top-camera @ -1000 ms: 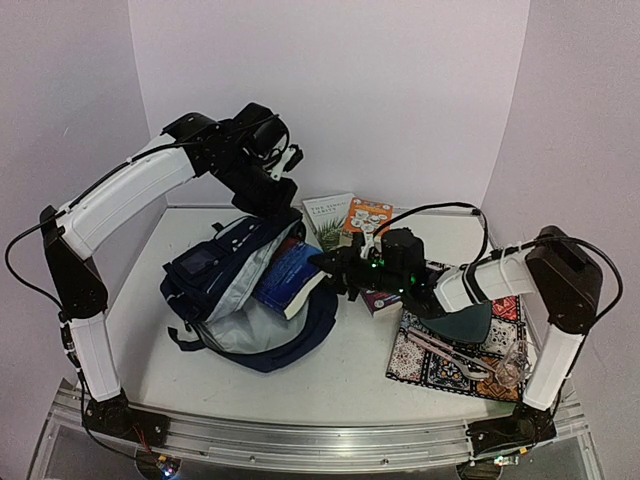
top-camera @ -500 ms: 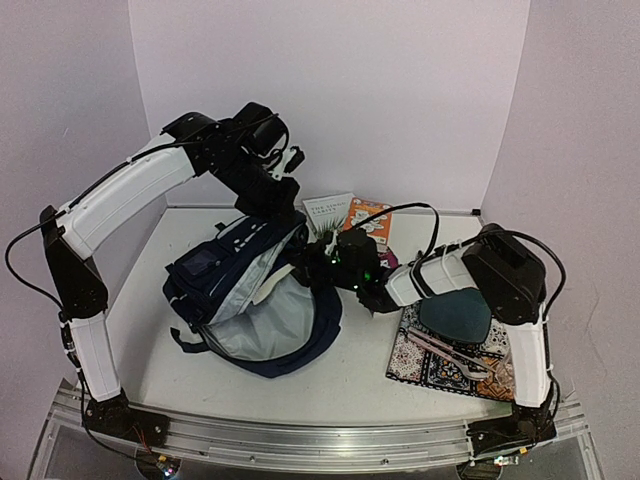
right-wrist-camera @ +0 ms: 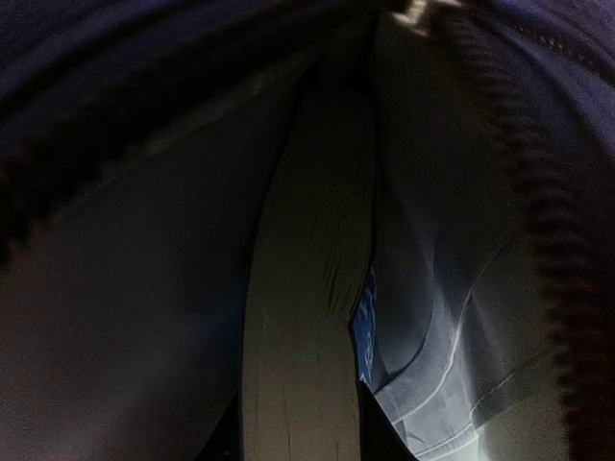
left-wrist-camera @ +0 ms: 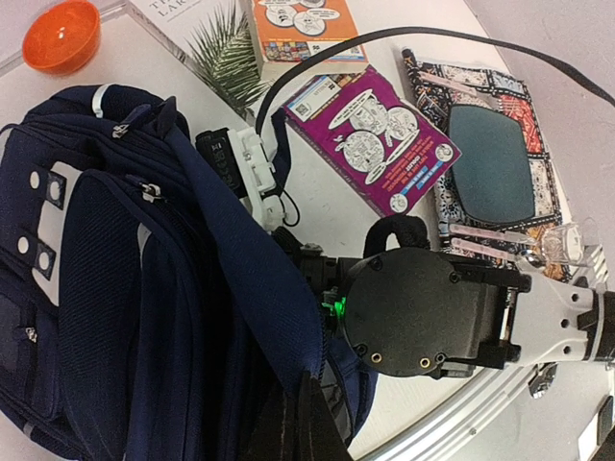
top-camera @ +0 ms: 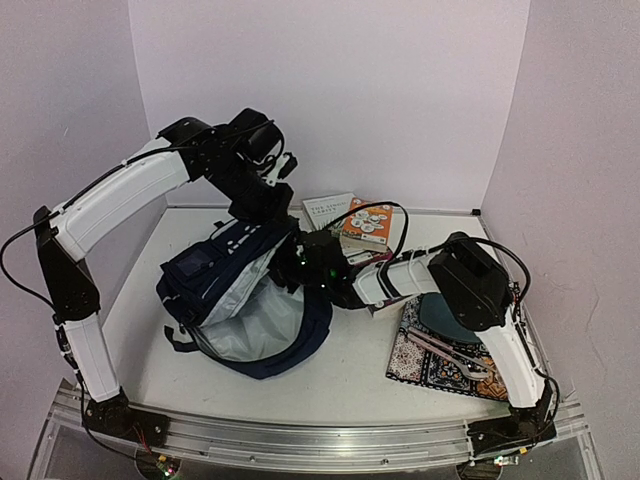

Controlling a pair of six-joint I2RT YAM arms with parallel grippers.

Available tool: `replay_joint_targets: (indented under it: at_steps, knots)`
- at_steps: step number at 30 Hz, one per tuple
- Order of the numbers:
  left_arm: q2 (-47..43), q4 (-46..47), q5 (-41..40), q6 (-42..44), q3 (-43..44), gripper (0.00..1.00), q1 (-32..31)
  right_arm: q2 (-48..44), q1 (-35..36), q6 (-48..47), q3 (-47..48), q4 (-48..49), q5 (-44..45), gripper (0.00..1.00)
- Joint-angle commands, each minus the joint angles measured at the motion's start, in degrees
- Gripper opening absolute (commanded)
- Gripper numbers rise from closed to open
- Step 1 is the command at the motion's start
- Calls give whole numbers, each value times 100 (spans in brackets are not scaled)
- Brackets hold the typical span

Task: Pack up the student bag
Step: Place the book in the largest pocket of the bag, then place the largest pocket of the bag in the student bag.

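Top view: student bag (top-camera: 245, 310) sits left-centre on the surface (top-camera: 360, 375), left pincer (top-camera: 270, 212) pinching its far rim up. Left wrist: tips pressed onto navy fabric. Right wrist: right pincer (right-wrist-camera: 303, 437) pinches a book (right-wrist-camera: 303, 317) inside. If the rim slips, the mouth probably collapses and the book jams.

Left arm (top-camera: 125, 195) arches high from its base, wrist bent downward, left gripper (top-camera: 272, 212) pinched shut on the student bag (top-camera: 200, 272) rim; right arm (top-camera: 400, 280) stretches low leftward, right gripper (top-camera: 302, 266) fingers hidden inside
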Motion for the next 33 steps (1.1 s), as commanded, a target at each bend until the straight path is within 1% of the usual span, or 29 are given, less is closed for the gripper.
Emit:
replay_joint_targets:
  at_steps: [1, 5, 7, 10, 12, 17, 19, 21, 23, 25, 28, 33]
  knots:
    - [-733, 695, -310, 35, -142, 0, 26, -46, 140, -386, 609, 236, -296, 17]
    - [-840, 721, -636, 110, -534, 0, 128, 46, 151, -759, 899, -375, -730, 40]
    - [-917, 726, -793, 153, -779, 0, 223, -35, 147, -922, 879, -509, -957, 49]
    - [-1041, 737, -1030, 227, -1252, 0, 387, -358, 152, -1270, 640, -776, -1168, 57]
    - [-1136, 762, -1035, 269, -1499, 0, 520, -630, 150, -1602, 456, -1092, -1220, 63]
    - [-1268, 814, -1068, 385, -1915, 0, 752, -1309, 154, -2321, 87, -1939, -1198, 74]
    - [-1275, 845, -1027, 398, -2014, 0, 792, -1449, 154, -2511, 29, -2228, -1285, 77]
    - [-1263, 879, -943, 398, -2044, 0, 804, -1514, 156, -2764, 81, -2563, -1385, 77]
    - [-1248, 911, -897, 410, -2079, 0, 809, -1702, 162, -2989, -85, -2824, -1346, 77]
    - [-1246, 911, -926, 443, -2165, 0, 813, -2040, 154, -3299, -351, -3105, -1074, 77]
    - [-1270, 905, -981, 474, -2520, 0, 812, -2529, 108, -3996, -568, -3741, -605, 77]
    - [-1330, 945, -793, 453, -3121, 0, 810, -3027, -201, -5017, -582, -5183, 387, 84]
